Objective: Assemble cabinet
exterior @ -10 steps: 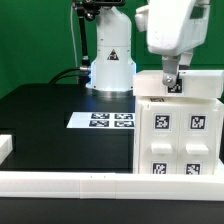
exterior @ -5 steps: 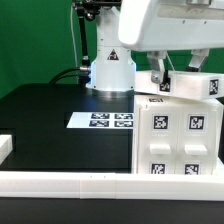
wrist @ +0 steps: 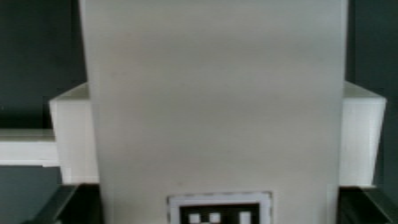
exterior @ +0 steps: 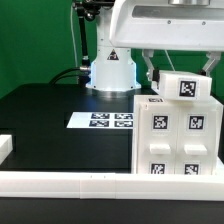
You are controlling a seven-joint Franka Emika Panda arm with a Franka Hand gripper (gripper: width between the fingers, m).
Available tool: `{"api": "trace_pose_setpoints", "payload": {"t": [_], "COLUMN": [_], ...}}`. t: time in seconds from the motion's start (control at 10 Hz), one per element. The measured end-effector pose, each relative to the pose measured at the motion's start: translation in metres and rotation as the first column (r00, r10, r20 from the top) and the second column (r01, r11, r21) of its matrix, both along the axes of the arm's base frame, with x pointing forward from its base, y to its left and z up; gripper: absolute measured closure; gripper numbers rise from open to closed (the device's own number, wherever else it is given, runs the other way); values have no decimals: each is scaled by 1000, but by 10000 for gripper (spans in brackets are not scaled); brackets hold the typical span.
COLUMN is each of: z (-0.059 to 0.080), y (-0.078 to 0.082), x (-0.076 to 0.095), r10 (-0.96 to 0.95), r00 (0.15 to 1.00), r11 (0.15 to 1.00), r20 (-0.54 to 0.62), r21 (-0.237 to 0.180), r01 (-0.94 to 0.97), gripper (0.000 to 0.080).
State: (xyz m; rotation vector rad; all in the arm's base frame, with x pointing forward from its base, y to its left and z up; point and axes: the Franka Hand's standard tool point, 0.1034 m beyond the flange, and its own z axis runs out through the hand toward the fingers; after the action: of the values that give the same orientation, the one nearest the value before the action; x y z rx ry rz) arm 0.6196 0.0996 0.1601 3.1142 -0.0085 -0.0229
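Taking the large white boxy cabinet (exterior: 176, 138) as the landmark, the flat white marker board (exterior: 101, 120) lies on the black table (exterior: 50, 125) off its left side in the exterior view, unmoved. The cabinet itself stands against the long low white rail (exterior: 100, 182), tags facing the camera. Above the middle of its top the gripper (exterior: 182, 72) now carries a small white tagged block (exterior: 186, 87), fingers closed on either side of it. Half a second ago that block sat at an angle; a second ago it rested on the cabinet top. The turn suggests the part is being repositioned for fitting.
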Motion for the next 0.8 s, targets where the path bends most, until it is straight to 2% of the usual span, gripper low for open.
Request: {"api": "trace_pose_setpoints", "payload": {"t": [0.2,0.3,0.4,0.5,0.6,0.7,0.8], "z": [0,0,-1,-1,-1,-1,-1], "y": [1,2,3,3,4,4,4], "x": [0,0,-1,-1,-1,0,0], "r10": [-137,-283,-469,-638,-751,-804,-814], "r00": [991,959,883,770,660,593,579], "r11": [991,959,882,766,651,582,568], "r20": [4,11,13,2,-27,-42,-44], "r21": [-1,15,55,112,142,146,145], "r01": [137,283,468,634,746,800,810], "gripper": [245,245,245,245,245,245,245]}}
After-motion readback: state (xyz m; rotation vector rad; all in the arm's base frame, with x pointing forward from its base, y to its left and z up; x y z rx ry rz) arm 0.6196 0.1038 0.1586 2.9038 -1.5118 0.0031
